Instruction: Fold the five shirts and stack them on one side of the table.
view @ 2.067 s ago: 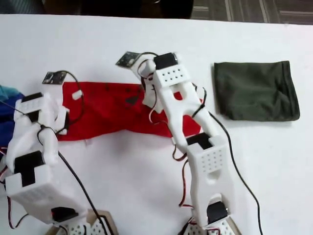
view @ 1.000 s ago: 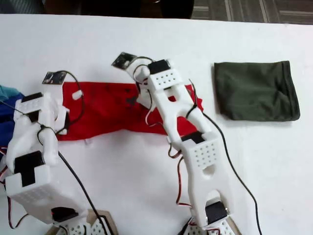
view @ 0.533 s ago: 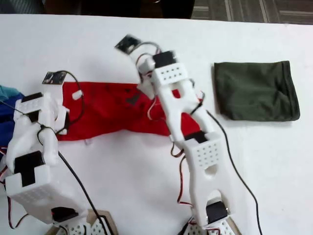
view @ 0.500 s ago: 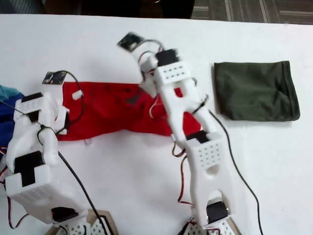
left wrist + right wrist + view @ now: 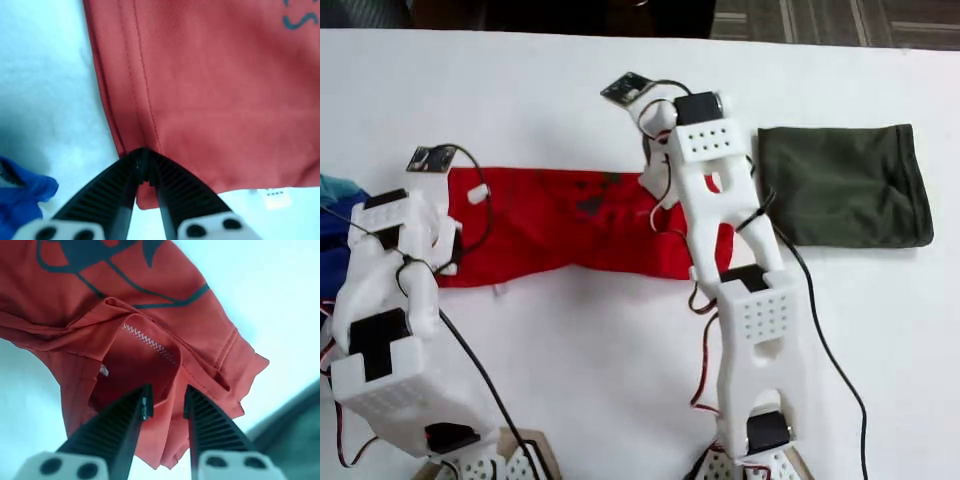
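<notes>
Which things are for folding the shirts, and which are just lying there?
For the job:
red shirt
folded green shirt
blue shirt at the table's edge
left hand, pinching the red shirt
right hand, open over its collar

Just there:
white table
black cables of the arms

White desk [image 5: 570, 350] is seen as a plain matte top, with its far edge running straight across the top of the high view. Beyond that edge, floor [image 5: 820, 20] in grey tiles with a striped texture is seen towards the right. A black shape [image 5: 600, 15] is placed just behind the far edge near the middle; what it is cannot be told. A dark grey object [image 5: 360, 12] is cut off at the far left corner. Tan board pieces [image 5: 542, 458] are seen at the near edge.
</notes>
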